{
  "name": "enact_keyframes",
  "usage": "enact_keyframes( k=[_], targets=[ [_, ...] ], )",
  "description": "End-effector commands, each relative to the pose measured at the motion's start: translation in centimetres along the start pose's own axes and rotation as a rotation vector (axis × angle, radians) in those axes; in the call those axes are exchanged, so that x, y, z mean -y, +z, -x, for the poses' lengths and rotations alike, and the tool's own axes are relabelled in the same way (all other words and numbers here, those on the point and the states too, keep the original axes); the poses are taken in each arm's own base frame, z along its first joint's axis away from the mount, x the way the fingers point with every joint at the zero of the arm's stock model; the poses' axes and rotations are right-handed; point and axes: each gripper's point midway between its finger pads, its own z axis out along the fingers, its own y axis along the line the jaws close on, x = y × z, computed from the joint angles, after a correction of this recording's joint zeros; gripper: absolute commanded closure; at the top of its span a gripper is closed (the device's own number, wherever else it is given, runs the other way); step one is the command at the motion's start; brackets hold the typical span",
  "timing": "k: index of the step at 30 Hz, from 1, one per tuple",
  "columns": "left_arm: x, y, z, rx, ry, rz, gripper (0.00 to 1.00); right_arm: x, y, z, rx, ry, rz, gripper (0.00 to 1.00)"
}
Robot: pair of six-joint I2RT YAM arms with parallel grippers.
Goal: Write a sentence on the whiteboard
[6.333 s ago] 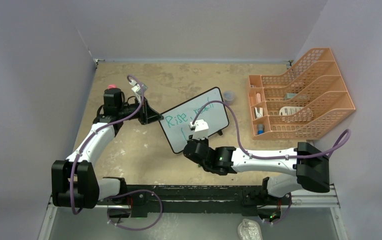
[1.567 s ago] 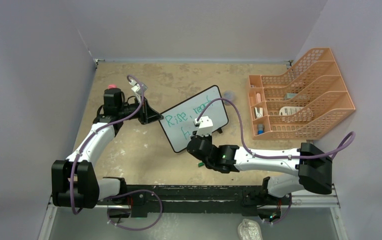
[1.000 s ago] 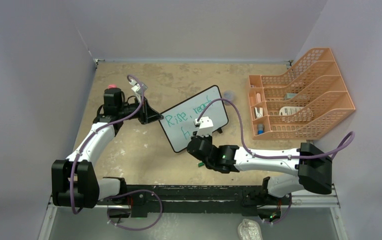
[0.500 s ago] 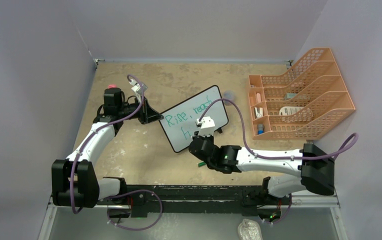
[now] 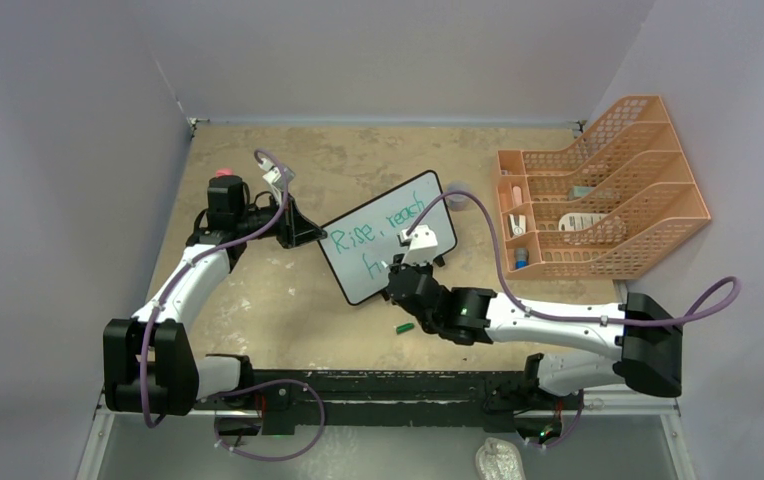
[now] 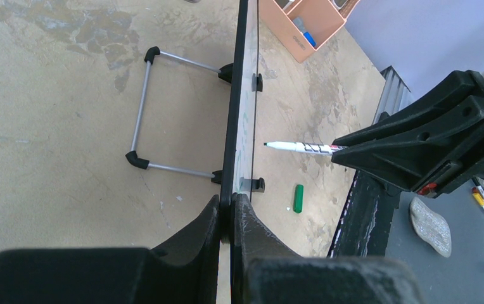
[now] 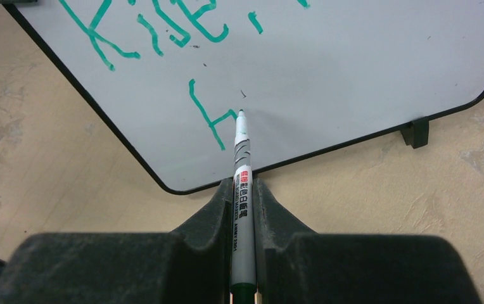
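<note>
Presently between strokes, to judge by the pen's place. Finds the whiteboard [image 5: 350,275] standing tilted near the middle of the table [image 5: 258,300], well apart from the orange rack [image 5: 598,200] by the right edge. With the left gripper [image 6: 227,212], clamps the board's left edge, jaws shut on the thin black frame. Most likely does so to brace it against the push of writing, given only small feet and a wire stand [image 6: 139,107] for support. With the right gripper [image 7: 244,187], pinches a marker [image 7: 242,158] by the barrel, fingers pressed together on it, held nearly square to the white face for a clean line.

From the top view alone, reads the sentence [image 5: 353,238] so far: "Rise, reach" above, a lone first letter below; probably much left to write. From the right wrist view, shows the tip at the end of that letter's short crossing stroke, yet hides any gap. From the left wrist view, gives the board edge-on: tip just beside the surface, not touching it. Also reveals the stand behind and a green cap [image 6: 298,198] lying on the table in front, toward the near edge.
</note>
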Motion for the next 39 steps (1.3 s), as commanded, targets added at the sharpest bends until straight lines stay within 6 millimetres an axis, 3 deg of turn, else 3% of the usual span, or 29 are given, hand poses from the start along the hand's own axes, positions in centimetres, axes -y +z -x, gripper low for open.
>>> enact_keyframes(
  k=[1,39],
  targets=[
    [-0.5,0.1,0.8,0.005,0.043,0.021,1.0,0.3,0.5,1.5,0.049,0.016,-0.02,1.0],
    [-0.5,0.1,0.7,0.003,0.041,0.015,1.0,-0.9,1.8,2.3,0.069,0.008,0.006,1.0]
  ],
)
